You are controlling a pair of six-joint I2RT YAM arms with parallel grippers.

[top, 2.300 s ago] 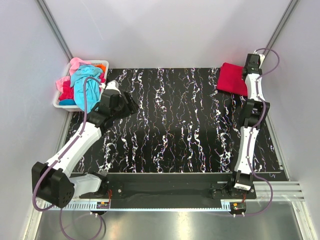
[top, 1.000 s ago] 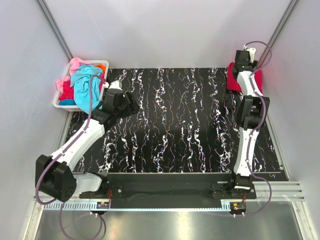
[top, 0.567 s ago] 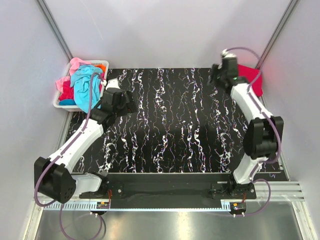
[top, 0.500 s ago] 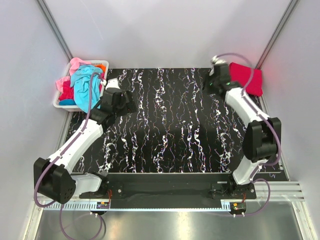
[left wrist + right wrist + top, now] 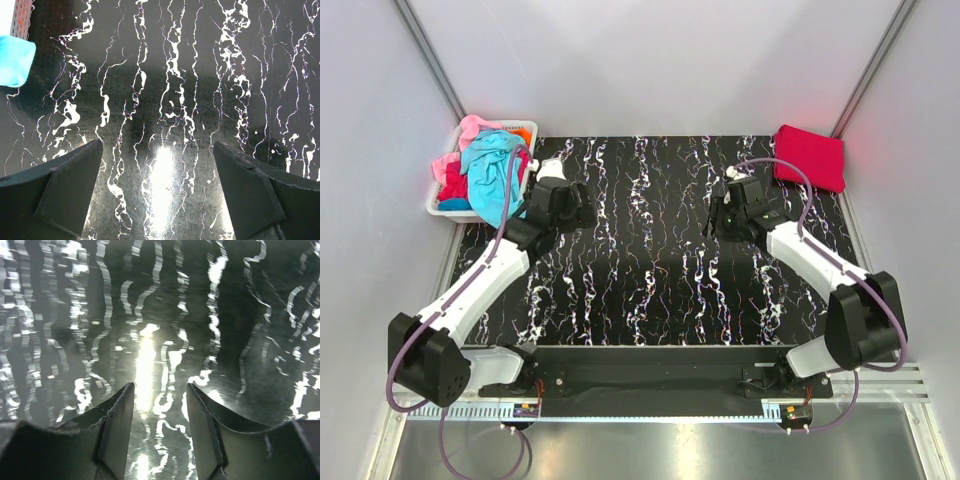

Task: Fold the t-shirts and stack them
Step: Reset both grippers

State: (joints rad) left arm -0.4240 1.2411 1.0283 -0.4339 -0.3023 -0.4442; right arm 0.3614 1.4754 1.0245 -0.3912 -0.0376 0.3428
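Note:
A folded crimson-red t-shirt (image 5: pixel 810 157) lies flat at the table's back right corner, with nothing touching it. Turquoise (image 5: pixel 492 170), pink (image 5: pixel 470 130) and orange t-shirts are heaped in the white basket (image 5: pixel 438 207) at the back left. My left gripper (image 5: pixel 582 212) hovers just right of the basket, jaws wide open and empty (image 5: pixel 156 145). A corner of turquoise cloth (image 5: pixel 15 60) shows at the top left of the left wrist view. My right gripper (image 5: pixel 717 218) is over the table's middle right, open with a narrower gap and nothing between its fingers (image 5: pixel 160 386).
The black marbled tabletop (image 5: pixel 650 260) fills the space between the arms. Grey walls close in at the back and both sides. The basket's corner (image 5: pixel 20 15) shows at the top left of the left wrist view.
My right arm has swung away from the red t-shirt towards the table's middle, leaving it folded in the corner, and its jaws have widened. My left gripper has opened wider near the basket.

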